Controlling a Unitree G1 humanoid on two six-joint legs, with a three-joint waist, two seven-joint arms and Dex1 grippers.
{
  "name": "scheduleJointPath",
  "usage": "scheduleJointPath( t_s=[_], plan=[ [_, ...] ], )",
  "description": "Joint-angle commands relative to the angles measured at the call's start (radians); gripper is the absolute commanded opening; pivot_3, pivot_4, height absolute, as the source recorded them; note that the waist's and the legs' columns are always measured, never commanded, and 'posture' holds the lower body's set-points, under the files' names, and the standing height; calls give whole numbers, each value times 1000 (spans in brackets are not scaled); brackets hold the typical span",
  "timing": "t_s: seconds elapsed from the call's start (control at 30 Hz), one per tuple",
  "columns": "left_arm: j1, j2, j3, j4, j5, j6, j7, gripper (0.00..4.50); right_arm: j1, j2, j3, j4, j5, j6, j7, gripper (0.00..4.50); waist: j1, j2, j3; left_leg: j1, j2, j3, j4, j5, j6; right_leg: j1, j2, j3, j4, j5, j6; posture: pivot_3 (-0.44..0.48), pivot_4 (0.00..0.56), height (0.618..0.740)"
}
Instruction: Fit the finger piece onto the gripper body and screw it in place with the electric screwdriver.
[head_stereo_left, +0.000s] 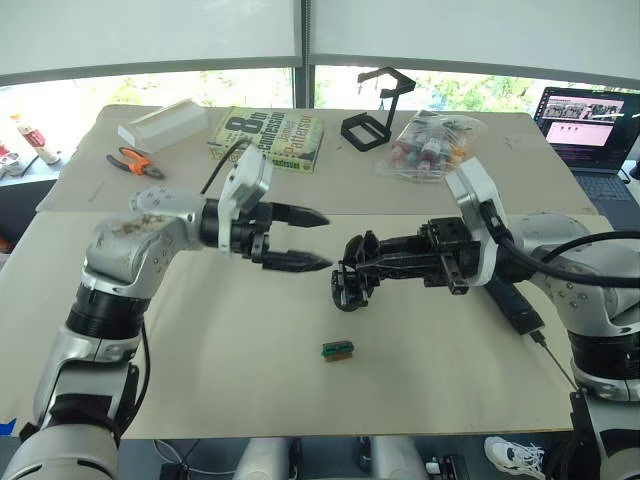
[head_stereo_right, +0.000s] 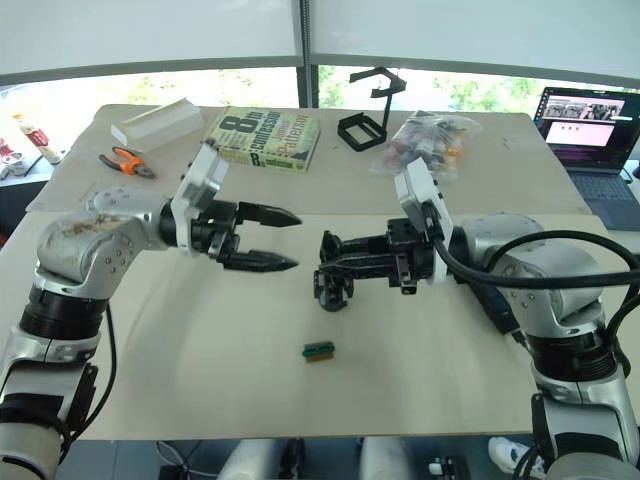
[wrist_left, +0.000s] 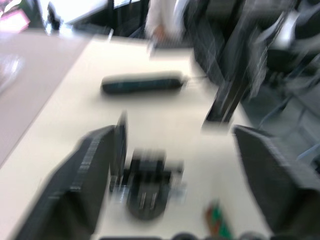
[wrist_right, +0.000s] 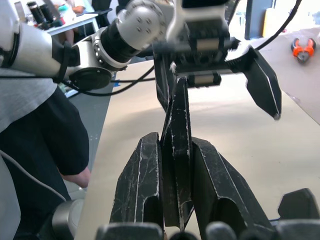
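Two grippers: the right gripper (head_stereo_right: 335, 262) pinches the stiff, light black plastic finger piece (wrist_right: 177, 150) at its sides; the left gripper (head_stereo_right: 285, 240) gapes empty.

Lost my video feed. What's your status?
Left hand open, empty. Right hand shut on finger piece, above table. Nothing blocking.
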Motion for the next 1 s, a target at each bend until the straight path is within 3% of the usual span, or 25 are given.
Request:
scheduleJointPath(
  t_s=[0.03,0.27,0.57,1.0],
  plan=[
    [55,-29,-56,97,152,-260,-24,4500,13,15,12,-6,-45,-74,22,389,4,0,0,0,0,0,0,0,0,0,0,0,0,0,0,0,150,740],
    [34,-226,-147,403,321,-510,24,4500,36,8,22,21,-88,-93,33,389,22,0,0,-1,-1,-1,2,-1,1,1,0,-1,0,1,-2,0,150,740],
    [-59,-394,-142,663,387,-582,78,4500,74,12,6,-15,-85,-76,9,389,12,0,0,-3,1,0,3,-2,4,-1,0,-1,0,1,-1,0,150,740],
    [-59,-450,-123,671,382,-546,81,4500,91,10,4,-24,-90,-79,-15,389,13,0,0,-4,2,-1,5,-3,5,-1,-1,-1,0,1,-1,0,150,740]
  ],
)
